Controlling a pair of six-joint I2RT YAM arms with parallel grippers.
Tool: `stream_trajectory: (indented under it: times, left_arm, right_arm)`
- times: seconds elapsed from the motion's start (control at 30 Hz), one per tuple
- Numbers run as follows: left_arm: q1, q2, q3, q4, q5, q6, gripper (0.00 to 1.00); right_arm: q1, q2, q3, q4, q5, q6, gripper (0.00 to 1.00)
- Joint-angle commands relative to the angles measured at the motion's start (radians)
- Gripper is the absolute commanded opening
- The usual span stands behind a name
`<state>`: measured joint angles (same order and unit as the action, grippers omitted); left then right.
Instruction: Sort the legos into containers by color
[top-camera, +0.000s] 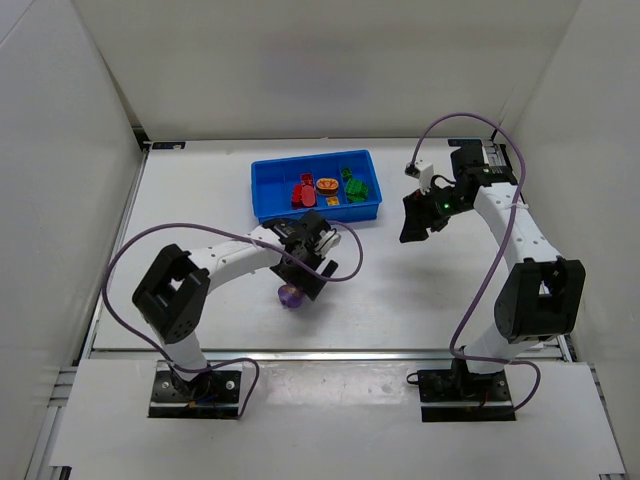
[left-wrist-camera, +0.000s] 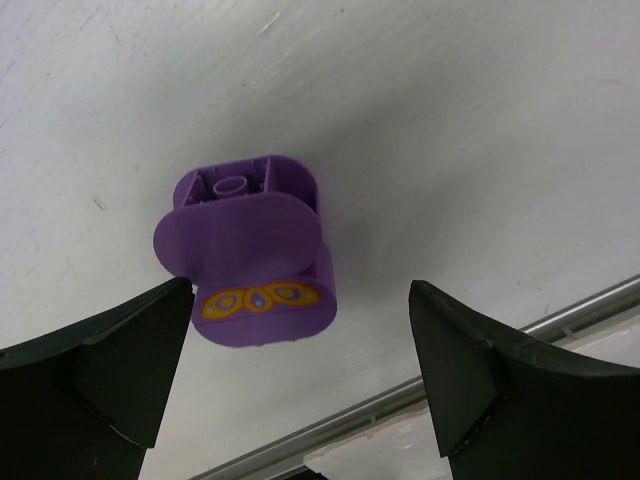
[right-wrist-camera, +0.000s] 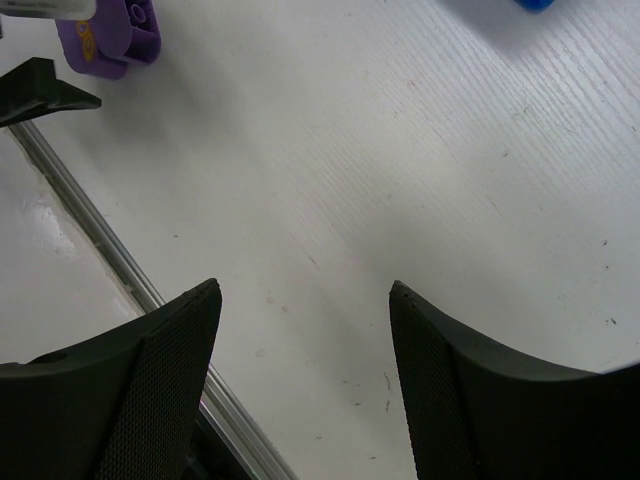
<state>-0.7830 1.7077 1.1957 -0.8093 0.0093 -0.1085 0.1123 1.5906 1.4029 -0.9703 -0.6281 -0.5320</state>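
Observation:
A purple lego (top-camera: 290, 295) lies on the white table near the front edge. In the left wrist view it (left-wrist-camera: 250, 250) shows as one purple brick with two rounded faces, one with a yellow butterfly mark. My left gripper (top-camera: 300, 280) hovers right over it, open, the brick just ahead of the left finger (left-wrist-camera: 110, 370). The blue tray (top-camera: 262, 195) at the back holds red (top-camera: 302, 190), orange (top-camera: 327, 187) and green (top-camera: 354, 185) legos. My right gripper (top-camera: 413, 228) is open and empty over bare table, right of the tray. The purple lego also shows far off in the right wrist view (right-wrist-camera: 110, 35).
A metal rail (left-wrist-camera: 400, 395) runs along the table's front edge, just beyond the purple lego. White walls close in the table on the left, back and right. A corner of the blue tray (right-wrist-camera: 532, 4) shows in the right wrist view.

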Motion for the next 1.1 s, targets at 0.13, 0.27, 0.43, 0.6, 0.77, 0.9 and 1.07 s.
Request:
stream_trajectory:
  times: [0.13,0.27,0.43,0.6,0.77,0.9,1.07]
  left_arm:
    - [0.06,0.065,0.073,0.006,-0.005,-0.034,0.99]
    - [0.082,0.082,0.082,0.007,-0.005,-0.037,0.99]
    - [0.082,0.092,0.077,0.007,-0.005,-0.031,0.99]
    - [0.077,0.084,0.084,0.007,-0.032,-0.023,1.0]
    - [0.053,0.056,0.088,0.007,-0.055,-0.014,0.99]
    - [0.044,0.05,0.082,0.004,-0.069,-0.017,0.99]
    - [0.06,0.07,0.074,0.01,-0.075,-0.017,0.99]
  right_arm:
    - [-0.003,-0.023,0.018,-0.005,-0.013,-0.017,0.72]
    - [0.0,-0.017,0.022,-0.005,-0.013,-0.017,0.72]
    - [0.0,-0.003,0.03,-0.005,-0.015,-0.02,0.72]
    - [0.0,0.006,0.038,-0.007,-0.021,-0.023,0.72]
    - [-0.003,0.012,0.036,-0.004,-0.03,-0.023,0.72]
    - [-0.002,0.022,0.044,-0.001,-0.036,-0.022,0.72]
    - [-0.003,0.025,0.048,-0.004,-0.033,-0.025,0.72]
